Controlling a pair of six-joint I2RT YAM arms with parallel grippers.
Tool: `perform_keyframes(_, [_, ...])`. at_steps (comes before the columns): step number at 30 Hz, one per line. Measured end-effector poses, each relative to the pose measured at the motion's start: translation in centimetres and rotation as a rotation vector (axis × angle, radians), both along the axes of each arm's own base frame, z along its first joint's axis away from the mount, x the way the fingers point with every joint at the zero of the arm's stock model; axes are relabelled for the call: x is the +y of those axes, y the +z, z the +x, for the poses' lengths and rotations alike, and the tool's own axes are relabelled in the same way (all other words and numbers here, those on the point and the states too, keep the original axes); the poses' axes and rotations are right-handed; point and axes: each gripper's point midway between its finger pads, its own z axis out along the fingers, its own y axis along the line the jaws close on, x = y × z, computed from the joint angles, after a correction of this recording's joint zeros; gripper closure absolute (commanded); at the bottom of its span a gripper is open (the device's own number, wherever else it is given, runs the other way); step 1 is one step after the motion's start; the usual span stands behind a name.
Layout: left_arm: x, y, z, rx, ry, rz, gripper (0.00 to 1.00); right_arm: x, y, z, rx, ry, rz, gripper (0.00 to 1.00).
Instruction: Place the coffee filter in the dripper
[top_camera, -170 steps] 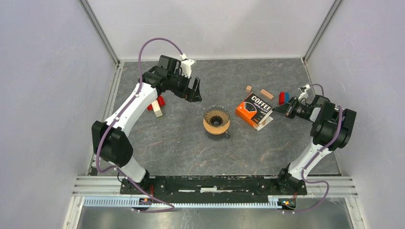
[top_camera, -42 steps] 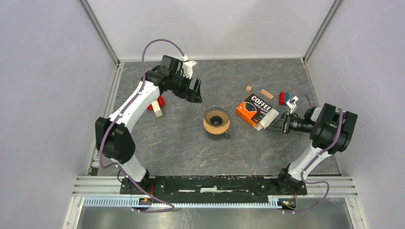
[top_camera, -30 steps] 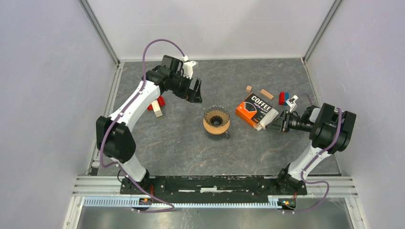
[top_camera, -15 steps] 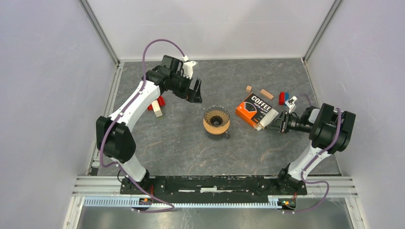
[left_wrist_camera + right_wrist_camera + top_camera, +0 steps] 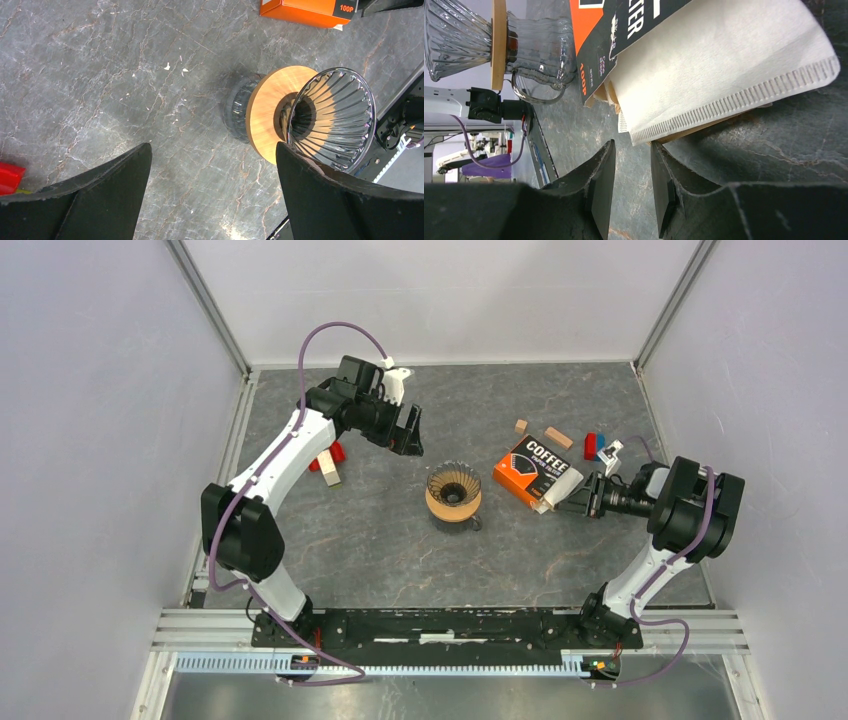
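Note:
The dripper [image 5: 453,486], a dark ribbed see-through cone on a tan wooden disc and a glass base, stands mid-table. It also shows in the left wrist view [image 5: 332,120] and in the right wrist view [image 5: 454,40]. The white paper coffee filter [image 5: 561,487] sticks out of the orange COFFEE box [image 5: 528,466]. In the right wrist view the filter [image 5: 724,65] lies just beyond my fingertips. My right gripper [image 5: 633,147] has a narrow gap and nothing in it, and it shows in the top view [image 5: 574,501] at the filter's near corner. My left gripper [image 5: 405,440] is wide open and empty behind the dripper.
Two small wooden blocks [image 5: 521,425] [image 5: 558,437] and a red and blue block [image 5: 594,445] lie behind the box. A red block and a wooden block [image 5: 328,462] lie under the left arm. Grey walls close in the table on three sides.
Over several seconds my right gripper has come from near the red and blue block down to the filter's corner. In the last second it barely moves. The left arm stays put.

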Motion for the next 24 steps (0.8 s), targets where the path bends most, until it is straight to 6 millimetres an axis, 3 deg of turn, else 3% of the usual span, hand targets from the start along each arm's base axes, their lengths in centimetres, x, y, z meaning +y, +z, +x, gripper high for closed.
perform_keyframes(24, [0.0, 0.0, 0.0, 0.000, 0.000, 0.000, 0.00, -0.8, -0.1, 2.5, 0.017, -0.108, 0.020, 0.65])
